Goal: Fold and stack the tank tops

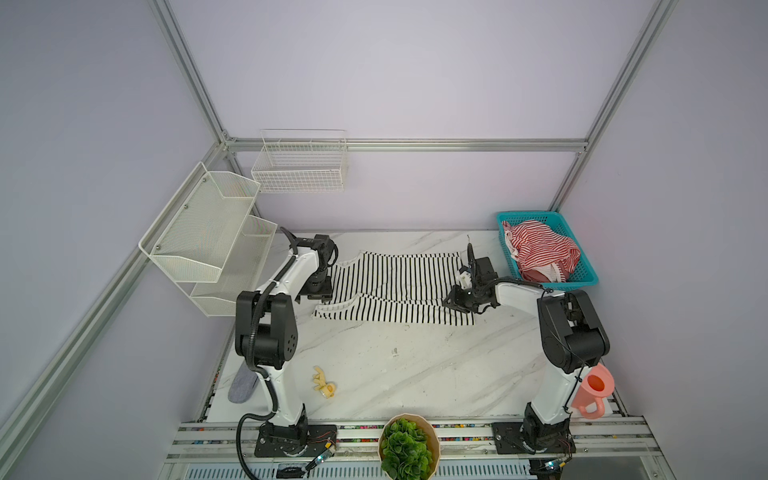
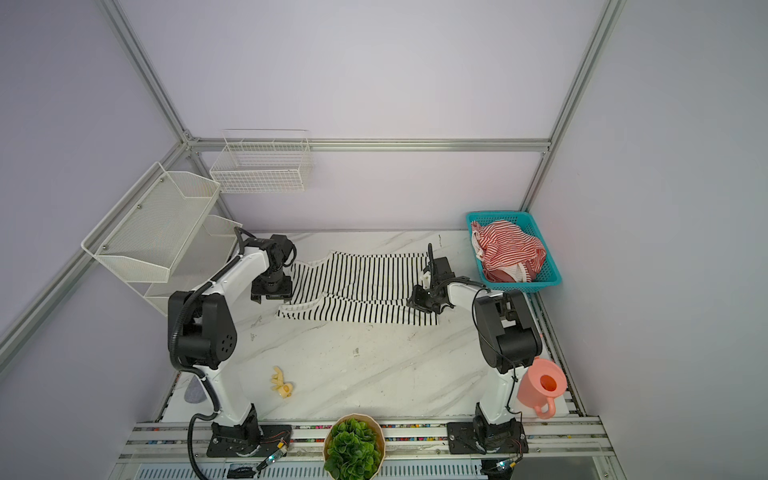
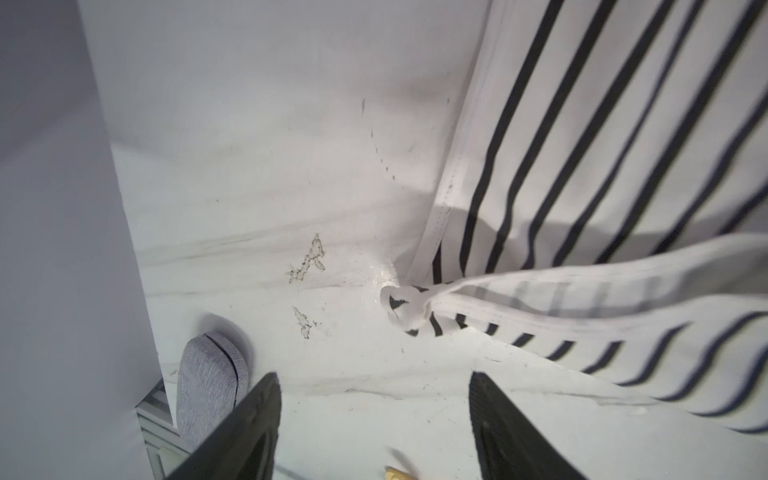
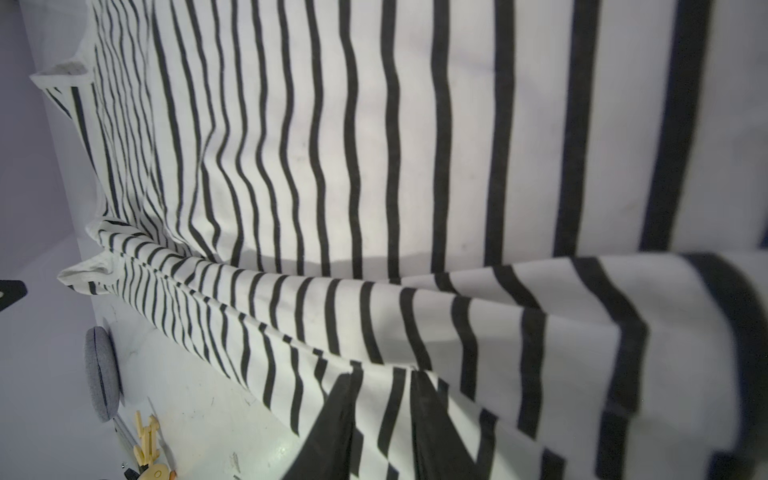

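Folding the black-and-white tank top [image 1: 399, 286], the right gripper [image 4: 380, 374] is letting go of its three-o'clock end, the left gripper [image 3: 372, 376] gaping empty at nine; next, laying that edge flat.

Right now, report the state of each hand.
Left hand: open, holding nothing.
Right hand: partly open and opening, letting go of a fold of the black-and-white tank top.

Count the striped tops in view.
2. The black-and-white top lies spread on the table; the red-and-white top is bunched in the basket. More could be hidden under that bunch.
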Controlling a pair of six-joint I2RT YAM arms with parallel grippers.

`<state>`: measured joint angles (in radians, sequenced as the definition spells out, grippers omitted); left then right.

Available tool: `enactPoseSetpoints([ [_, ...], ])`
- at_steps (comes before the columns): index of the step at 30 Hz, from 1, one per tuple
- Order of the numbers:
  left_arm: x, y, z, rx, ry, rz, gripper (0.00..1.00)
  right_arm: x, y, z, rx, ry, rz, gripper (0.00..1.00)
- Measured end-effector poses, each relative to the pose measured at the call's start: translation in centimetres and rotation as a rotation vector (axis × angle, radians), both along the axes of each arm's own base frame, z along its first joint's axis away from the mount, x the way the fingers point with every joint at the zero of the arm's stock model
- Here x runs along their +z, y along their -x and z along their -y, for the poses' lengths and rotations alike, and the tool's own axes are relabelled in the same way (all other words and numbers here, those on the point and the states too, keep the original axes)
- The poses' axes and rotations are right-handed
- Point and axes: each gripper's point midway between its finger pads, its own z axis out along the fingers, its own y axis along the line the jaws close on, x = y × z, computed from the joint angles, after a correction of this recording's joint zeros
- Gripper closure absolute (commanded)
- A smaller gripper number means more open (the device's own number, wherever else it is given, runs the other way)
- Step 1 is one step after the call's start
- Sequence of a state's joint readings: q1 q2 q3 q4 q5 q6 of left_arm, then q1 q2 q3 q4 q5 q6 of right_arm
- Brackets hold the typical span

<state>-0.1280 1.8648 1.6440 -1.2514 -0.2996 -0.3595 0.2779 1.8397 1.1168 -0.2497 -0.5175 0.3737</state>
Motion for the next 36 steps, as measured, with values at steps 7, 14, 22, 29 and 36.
enactPoseSetpoints([
  [7,5.1,-2.4,9.6,-0.178,0.193,0.211,0.38,4.2,-2.2,-0.9,0.006,-0.031,0.105,0.72],
  [14,-2.0,-4.1,17.4,-0.256,0.388,0.101,0.47,2.4,-2.2,-0.8,0.004,-0.017,0.067,0.72],
  [22,-5.4,-4.4,18.4,-0.24,0.437,0.093,0.51,-2.0,-0.3,-0.3,0.001,0.006,-0.025,0.73],
  [29,-8.7,-2.6,17.7,-0.205,0.425,0.039,0.52,-2.2,-0.5,-0.3,-0.003,0.003,-0.004,0.73],
  [36,-10.3,-1.0,16.8,-0.171,0.408,0.02,0.52,-2.5,0.4,0.2,0.0,0.011,0.015,0.72],
])
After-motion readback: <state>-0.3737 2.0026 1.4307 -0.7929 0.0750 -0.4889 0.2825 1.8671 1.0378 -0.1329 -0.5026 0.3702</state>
